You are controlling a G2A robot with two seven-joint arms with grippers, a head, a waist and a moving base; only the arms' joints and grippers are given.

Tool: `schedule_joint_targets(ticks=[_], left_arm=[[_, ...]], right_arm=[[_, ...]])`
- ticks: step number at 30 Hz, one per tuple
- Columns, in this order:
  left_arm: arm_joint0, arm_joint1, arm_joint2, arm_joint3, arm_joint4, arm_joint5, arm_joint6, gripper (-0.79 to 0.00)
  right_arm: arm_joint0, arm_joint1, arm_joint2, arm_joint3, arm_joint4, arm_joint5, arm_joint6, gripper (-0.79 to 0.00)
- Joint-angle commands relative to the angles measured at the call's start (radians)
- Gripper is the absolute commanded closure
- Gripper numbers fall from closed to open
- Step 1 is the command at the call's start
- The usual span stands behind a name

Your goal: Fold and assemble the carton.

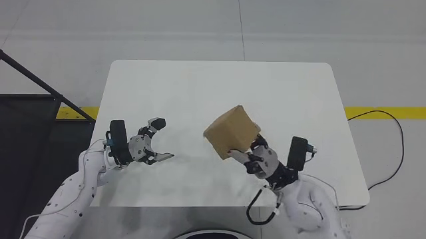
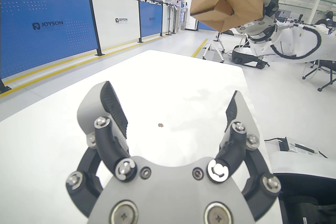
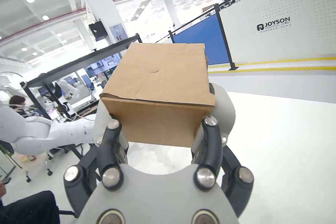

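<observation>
While the left gripper (image 1: 163, 139) sat in the lower left of the top view, its two fingers were spread wide and held nothing. It was over the flat white table (image 1: 200, 86). A tiny brown crumb (image 2: 160, 125) lay on the table in front of it, near the middle of the left wrist view.

Further right, the small brown cardboard carton (image 1: 231, 131) was up in the air over the table, tilted, near the middle of the top view. To its lower right, the right gripper (image 1: 247, 151) was squeezed on the carton, one finger on each side.

In the left wrist view the carton was at the upper right. The flaps on its under side did not look fully flat. So the job looked nearly done, with those flaps left to push in.

To do that well, the right gripper would need to hold tight and steady, with the flap side turned to the left gripper. The left one would need to come in slowly and press softly on the loose flap, so the thin card bent at its fold and did not get squashed.
</observation>
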Motion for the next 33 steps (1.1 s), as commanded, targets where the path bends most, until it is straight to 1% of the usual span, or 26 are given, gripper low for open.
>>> schedule_joint_targets(ticks=[1, 5, 9, 13, 17, 20, 24, 26, 29, 33], left_arm=[[0.000, 0.000, 0.000, 0.000, 0.000, 0.000, 0.000, -0.785], [0.000, 0.000, 0.000, 0.000, 0.000, 0.000, 0.000, -0.785], [0.000, 0.000, 0.000, 0.000, 0.000, 0.000, 0.000, -0.785], [0.000, 0.000, 0.000, 0.000, 0.000, 0.000, 0.000, -0.785], [0.000, 0.000, 0.000, 0.000, 0.000, 0.000, 0.000, -0.785], [0.000, 0.000, 0.000, 0.000, 0.000, 0.000, 0.000, -0.785], [0.000, 0.000, 0.000, 0.000, 0.000, 0.000, 0.000, -0.785], [0.000, 0.000, 0.000, 0.000, 0.000, 0.000, 0.000, -0.785], [0.000, 0.000, 0.000, 0.000, 0.000, 0.000, 0.000, -0.785], [0.000, 0.000, 0.000, 0.000, 0.000, 0.000, 0.000, -0.785]], right_arm=[[0.009, 0.002, 0.001, -0.007, 0.078, -0.019, 0.043, 0.000], [0.039, 0.008, 0.001, -0.004, 0.253, -0.076, 0.135, 0.000], [0.083, 0.018, 0.002, 0.017, 0.459, -0.148, 0.256, 0.000], [0.111, 0.028, 0.014, 0.028, 0.565, -0.178, 0.339, 0.000], [0.120, 0.032, 0.026, 0.027, 0.584, -0.196, 0.366, 0.000], [0.122, 0.035, 0.040, 0.024, 0.561, -0.227, 0.371, 0.000], [0.104, 0.037, 0.067, 0.001, 0.476, -0.300, 0.342, 0.000], [0.092, 0.036, 0.074, -0.001, 0.468, -0.328, 0.315, 0.000], [0.082, 0.036, 0.076, -0.002, 0.474, -0.349, 0.292, 0.000], [0.086, 0.039, 0.078, 0.002, 0.478, -0.351, 0.299, 0.000]])
